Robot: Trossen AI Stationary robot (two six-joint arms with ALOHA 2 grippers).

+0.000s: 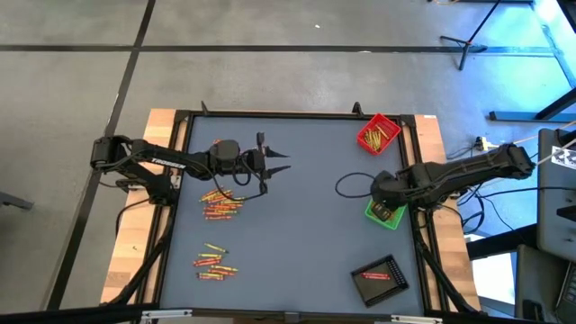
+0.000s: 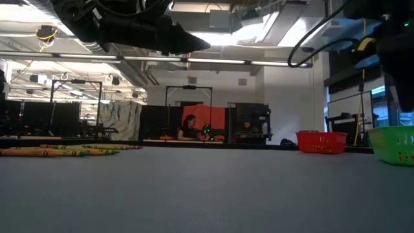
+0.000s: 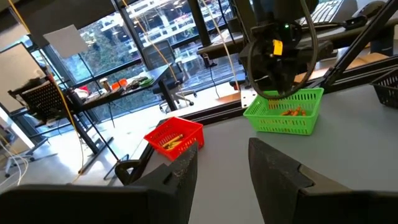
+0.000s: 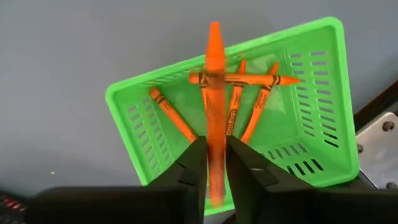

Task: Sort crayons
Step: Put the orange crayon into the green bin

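Observation:
My right gripper hangs over the green tray at the table's right side and is shut on an orange crayon. Several orange crayons lie on the tray's floor. My left gripper is open and empty above the table's left-middle, fingers pointing toward the right edge. Two loose piles of red, orange, yellow and greenish crayons lie on the table, one near the left gripper and one toward the near edge. The first pile also shows in the low view. My right gripper pinches the orange crayon's shaft between its two fingers, toward its blunt end. The fingers point down from above and the crayon lies level across them. Its pointed tip sticks out sideways from the fingers above the tray, clear of the crayons below.
A red tray holding crayons stands at the far right, and a black tray with crayons at the near right. A black cable loops in the air left of the right gripper. The table's middle is bare.

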